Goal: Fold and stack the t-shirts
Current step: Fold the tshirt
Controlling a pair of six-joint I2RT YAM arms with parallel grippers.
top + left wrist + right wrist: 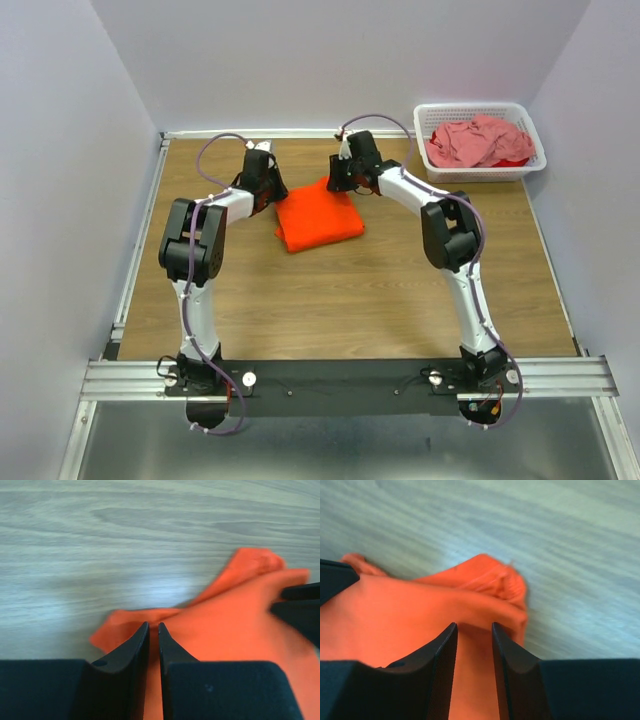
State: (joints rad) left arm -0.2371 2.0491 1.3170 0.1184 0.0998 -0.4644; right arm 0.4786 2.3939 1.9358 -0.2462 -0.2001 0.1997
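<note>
- We see our left gripper (153, 626) pinching the far left edge of the orange t-shirt (320, 222), jaws nearly together.
- Our right gripper (472, 626) is letting go of the cloth at its far right.

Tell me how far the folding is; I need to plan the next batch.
Done: the orange t-shirt lies folded small on the table. In hand: left gripper grips its far edge while right gripper lets go of it, perhaps for another fold. To do: the pink t-shirt sits crumpled in the basket, unfolded; nothing stacked.
</note>
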